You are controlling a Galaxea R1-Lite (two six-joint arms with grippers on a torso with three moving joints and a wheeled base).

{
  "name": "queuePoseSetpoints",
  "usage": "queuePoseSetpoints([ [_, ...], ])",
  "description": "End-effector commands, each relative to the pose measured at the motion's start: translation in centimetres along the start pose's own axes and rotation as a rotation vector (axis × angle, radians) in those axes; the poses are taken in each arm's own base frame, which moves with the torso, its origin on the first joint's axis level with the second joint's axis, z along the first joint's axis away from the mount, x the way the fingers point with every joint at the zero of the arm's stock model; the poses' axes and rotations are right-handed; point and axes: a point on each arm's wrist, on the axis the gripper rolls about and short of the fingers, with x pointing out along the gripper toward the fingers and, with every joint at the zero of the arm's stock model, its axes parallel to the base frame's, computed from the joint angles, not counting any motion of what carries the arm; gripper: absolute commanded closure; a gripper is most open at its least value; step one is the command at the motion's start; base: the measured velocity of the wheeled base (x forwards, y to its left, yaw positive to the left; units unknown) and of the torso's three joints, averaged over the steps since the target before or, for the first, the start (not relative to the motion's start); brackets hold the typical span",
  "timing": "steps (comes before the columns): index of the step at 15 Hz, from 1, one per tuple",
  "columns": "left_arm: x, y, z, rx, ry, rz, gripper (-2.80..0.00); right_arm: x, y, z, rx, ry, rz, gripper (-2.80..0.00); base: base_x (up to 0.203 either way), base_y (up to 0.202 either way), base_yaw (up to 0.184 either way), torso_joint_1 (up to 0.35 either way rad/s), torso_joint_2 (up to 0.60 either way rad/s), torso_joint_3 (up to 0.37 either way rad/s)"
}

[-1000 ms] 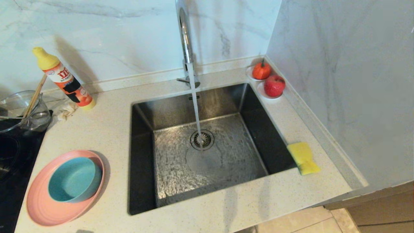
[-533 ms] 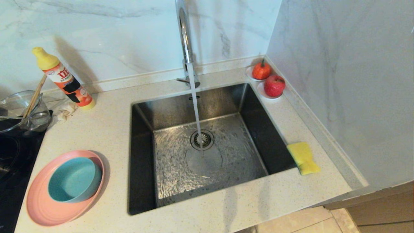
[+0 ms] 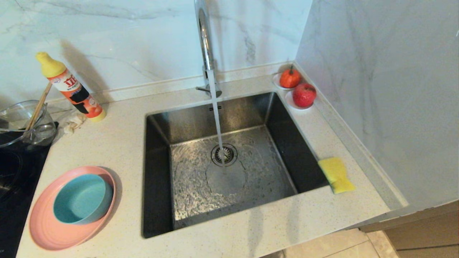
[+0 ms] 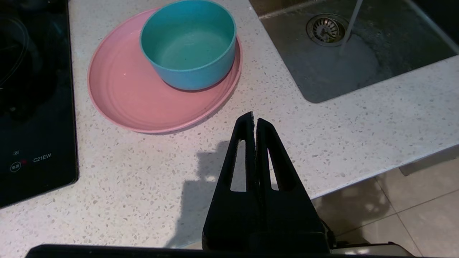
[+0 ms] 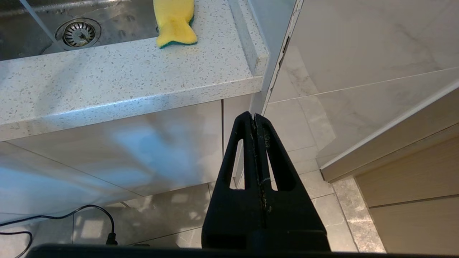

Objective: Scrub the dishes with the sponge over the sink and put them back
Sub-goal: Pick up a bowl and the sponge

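Dishes: blue bowl (image 3: 82,199) sits on the pink plate (image 3: 46,225) — both on the counter (image 3: 118,143), left of the sink (image 3: 218,161).
Sponge: yellow sponge (image 3: 336,174) lies on the counter by the sink's right edge.
Tap: tap (image 3: 204,39) runs water down by the drain (image 3: 224,154).
Left gripper: left gripper (image 4: 254,120) is above the counter near the plate — jaws pressed together, holding nothing.
Right gripper: right gripper (image 5: 254,116) is above counter height, out past the counter's front edge, jaws together, holding nothing.
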Motion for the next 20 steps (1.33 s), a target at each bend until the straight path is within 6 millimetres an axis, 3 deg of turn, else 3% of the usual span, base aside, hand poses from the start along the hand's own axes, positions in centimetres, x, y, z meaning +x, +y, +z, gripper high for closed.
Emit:
queuePoseSetpoints([
  [1, 0.03, 0.01, -0.02, -0.04, -0.002, 0.004, 0.0, 0.0, 0.0, 0.0, 0.0, 0.0, 0.0, 0.0, 0.0, 0.0, 0.0, 0.0, 0.0, 0.0],
  [7, 0.04, 0.11, 0.03, -0.131, -0.007, 0.049, 0.0, 0.0, 0.0, 0.01, 0.0, -0.001, 0.0, 0.0, 0.0, 0.0, 0.0, 0.0, 0.0, 0.0],
  [20, 0.04, 0.11, 0.03, -0.132, -0.007, 0.049, 0.0, -0.01, 0.0, -0.02, -0.023, 0.001, 0.002, 0.0, 0.0, 0.0, 0.0, 0.0, 0.0, 0.0],
])
